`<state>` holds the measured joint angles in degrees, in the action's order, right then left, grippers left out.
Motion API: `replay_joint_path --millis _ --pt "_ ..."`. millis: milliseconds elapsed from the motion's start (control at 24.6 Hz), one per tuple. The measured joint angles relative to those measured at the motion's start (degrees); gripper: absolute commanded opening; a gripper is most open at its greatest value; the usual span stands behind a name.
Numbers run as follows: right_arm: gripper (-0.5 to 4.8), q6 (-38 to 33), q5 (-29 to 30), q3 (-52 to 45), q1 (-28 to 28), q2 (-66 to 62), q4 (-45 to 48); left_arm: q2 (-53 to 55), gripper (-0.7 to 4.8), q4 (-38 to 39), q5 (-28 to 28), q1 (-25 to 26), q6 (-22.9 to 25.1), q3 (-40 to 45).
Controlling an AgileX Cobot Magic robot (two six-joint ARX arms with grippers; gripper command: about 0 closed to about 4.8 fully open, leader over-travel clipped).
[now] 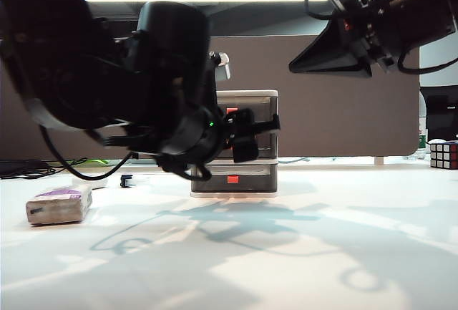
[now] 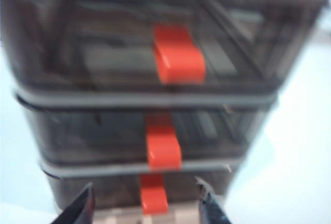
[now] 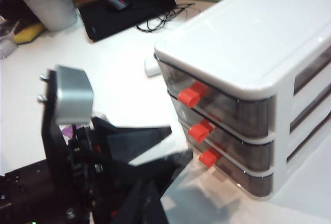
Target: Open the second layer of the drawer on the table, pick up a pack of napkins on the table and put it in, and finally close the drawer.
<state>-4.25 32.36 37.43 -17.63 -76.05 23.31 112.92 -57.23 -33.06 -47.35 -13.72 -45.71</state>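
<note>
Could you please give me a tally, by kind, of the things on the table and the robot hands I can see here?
Drawer cabinet: 1
Drawer tiers with red-orange tabs: 3
Pack of napkins: 1
Rubik's cube: 1
Robot hands: 2, left hand at the cabinet front, right hand raised above
Total: 8

The left end effector (image 1: 247, 138) sits at the drawer (image 1: 252, 99) front; the pack of napkins (image 1: 60, 204) lies well left.
</note>
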Motion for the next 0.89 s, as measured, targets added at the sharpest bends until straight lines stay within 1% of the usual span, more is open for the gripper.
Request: replay_joint_path --millis 81,244,325,407,651,814,895 --pt "-0.05 0.0 0.0 0.0 0.0 -0.4 0.0 1.6 2.47 -0.6 -2.1 -0.5 0.0 -1.9" --pt "-0.05 0.1 0.0 0.0 0.0 -0.4 0.0 4.5 2.47 0.2 -2.2 -0.7 0.0 -5.5" --pt "-0.05 0.1 0.0 0.0 0.0 -0.4 0.1 4.5 2.47 -0.4 -3.9 -0.7 0.2 -5.8" --pt "-0.05 0.1 0.0 0.0 0.0 -0.4 0.1 4.6 2.47 -0.4 -4.4 -0.7 0.2 -5.8" --pt "-0.05 0.1 0.0 0.0 0.0 -0.4 0.2 4.7 2.46 -0.4 -4.5 -0.4 0.2 -6.3" --pt "-0.05 0.1 0.0 0.0 0.0 -0.4 0.2 5.2 2.45 -2.2 -4.5 -0.4 2.4 -6.3" --pt "-0.05 0.1 0.0 0.0 0.0 -0.4 0.2 5.4 2.43 -2.2 -4.5 -0.4 2.6 -6.3"
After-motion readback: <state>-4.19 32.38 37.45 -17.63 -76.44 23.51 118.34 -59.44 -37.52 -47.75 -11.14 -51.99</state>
